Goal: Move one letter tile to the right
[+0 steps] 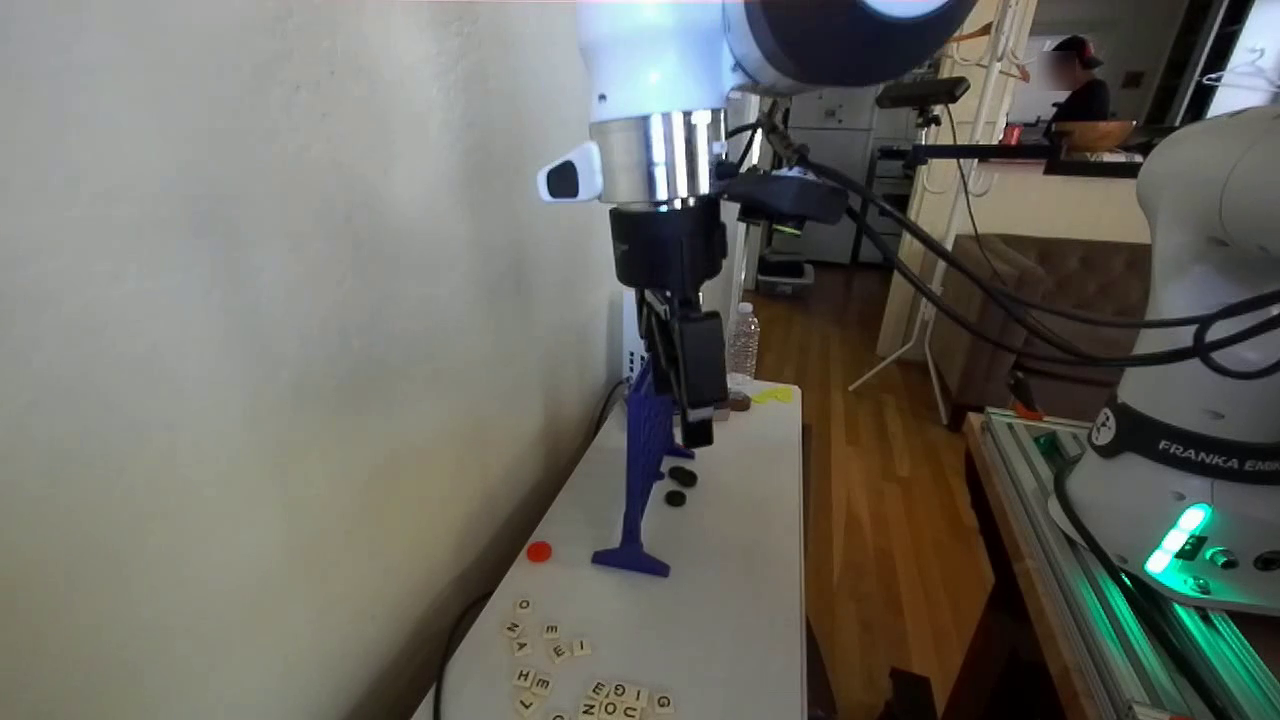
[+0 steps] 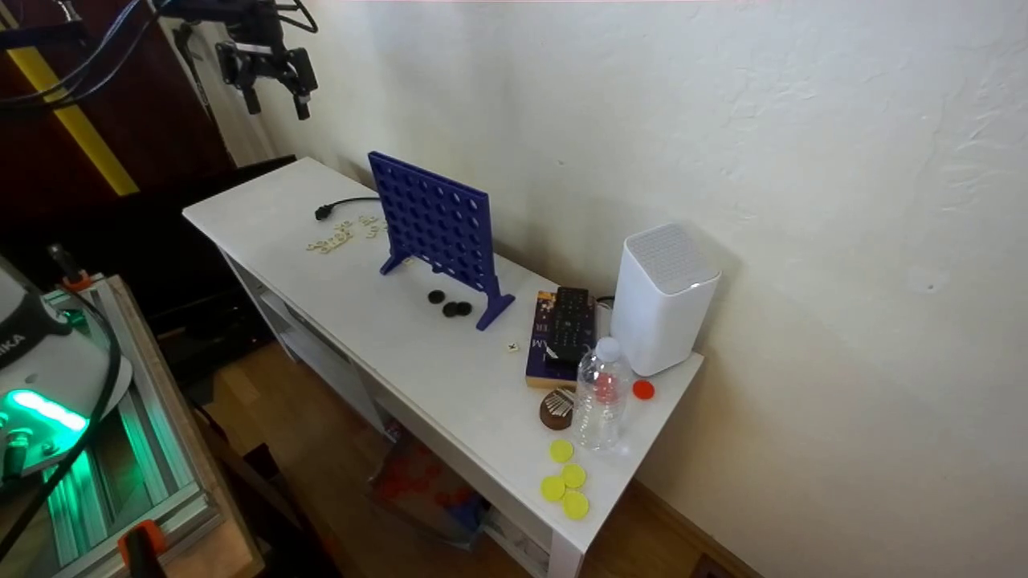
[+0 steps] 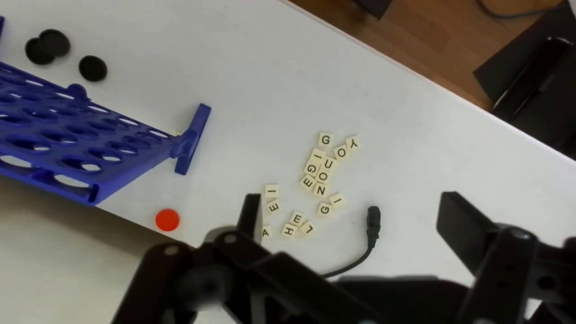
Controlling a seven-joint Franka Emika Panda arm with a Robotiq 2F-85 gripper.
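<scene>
White tabletop (image 3: pixel 252 67) runs along a pale wall (image 2: pixel 803 185); over it hangs the gripper (image 3: pixel 354 213), jaws spread wide and released. In the wrist view most letter tiles (image 3: pixel 322 176) lie clustered below, with a black plug (image 3: pixel 373 224) to their right; farther left stands a blue rack (image 3: pixel 130 163), a red disc (image 3: pixel 167 220) nearer and black discs (image 3: pixel 93 68) beyond.

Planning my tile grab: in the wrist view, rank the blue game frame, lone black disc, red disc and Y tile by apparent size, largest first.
1. Blue game frame, partly cut off
2. Lone black disc and red disc: too alike to rank
3. Y tile
</scene>
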